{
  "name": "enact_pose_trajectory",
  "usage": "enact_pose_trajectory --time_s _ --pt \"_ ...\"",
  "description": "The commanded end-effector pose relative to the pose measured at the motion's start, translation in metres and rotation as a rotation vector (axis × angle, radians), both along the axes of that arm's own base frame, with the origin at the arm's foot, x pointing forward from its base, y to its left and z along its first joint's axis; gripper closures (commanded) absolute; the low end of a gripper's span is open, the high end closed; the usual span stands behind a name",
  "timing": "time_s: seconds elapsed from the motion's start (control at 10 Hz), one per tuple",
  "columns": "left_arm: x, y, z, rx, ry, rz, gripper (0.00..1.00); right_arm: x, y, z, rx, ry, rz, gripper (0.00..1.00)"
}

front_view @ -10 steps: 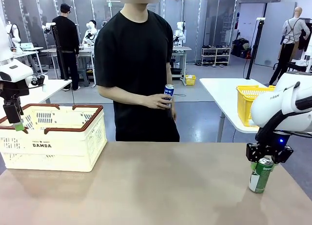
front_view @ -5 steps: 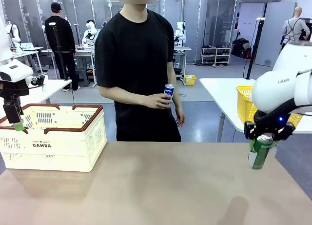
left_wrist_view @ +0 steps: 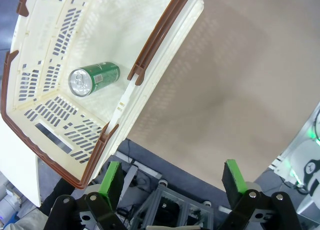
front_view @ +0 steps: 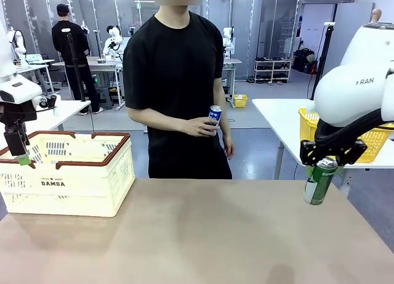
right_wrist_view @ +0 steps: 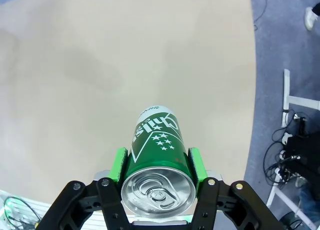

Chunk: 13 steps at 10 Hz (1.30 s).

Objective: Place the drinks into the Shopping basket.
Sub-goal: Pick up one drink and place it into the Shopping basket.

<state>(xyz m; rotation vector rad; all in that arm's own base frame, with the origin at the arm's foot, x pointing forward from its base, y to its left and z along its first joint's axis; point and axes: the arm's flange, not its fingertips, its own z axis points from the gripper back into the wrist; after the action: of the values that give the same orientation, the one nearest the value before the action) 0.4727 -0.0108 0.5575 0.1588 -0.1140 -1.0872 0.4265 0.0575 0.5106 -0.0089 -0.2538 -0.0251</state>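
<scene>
My right gripper [front_view: 324, 163] is shut on a green can [front_view: 320, 181], hanging clear above the table at the right side; the right wrist view shows the green can [right_wrist_view: 157, 155] clamped between the green pads [right_wrist_view: 118, 165]. Another green can [left_wrist_view: 94, 78] lies on its side inside the Shopping basket [left_wrist_view: 145, 65]. The cream Shopping basket [front_view: 68, 185] with its brown rim stands at the table's left. My left gripper [front_view: 21, 156] hangs open over the basket's left rim, nothing between its fingers [left_wrist_view: 111, 176]. The person holds a blue can [front_view: 213, 117] in one hand at the far side.
The tan table [front_view: 197, 235] stretches bare between basket and right arm. A yellow mesh basket [front_view: 335, 133] sits on a white table behind my right arm. The person stands close to the table's far edge, centre.
My right gripper has lifted the green can off the table and carried it up and slightly left. The left arm and the basket have stayed put.
</scene>
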Motion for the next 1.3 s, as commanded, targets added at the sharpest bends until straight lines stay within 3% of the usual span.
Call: enact_pose_trajectory --time_s 0.0,0.6,1.2 --pt "-0.002 -0.001 0.001 -0.008 -0.003 0.017 0.0 0.017 0.035 -0.005 0.014 0.017 0.126 0.8" --pt "-0.002 -0.001 0.001 -0.008 -0.003 0.017 0.0 0.038 0.192 -0.062 -0.074 0.091 0.458 0.8" --pt "-0.002 -0.001 0.001 -0.008 -0.003 0.017 0.0 0.046 0.272 -0.076 -0.057 -0.003 0.64 0.8"
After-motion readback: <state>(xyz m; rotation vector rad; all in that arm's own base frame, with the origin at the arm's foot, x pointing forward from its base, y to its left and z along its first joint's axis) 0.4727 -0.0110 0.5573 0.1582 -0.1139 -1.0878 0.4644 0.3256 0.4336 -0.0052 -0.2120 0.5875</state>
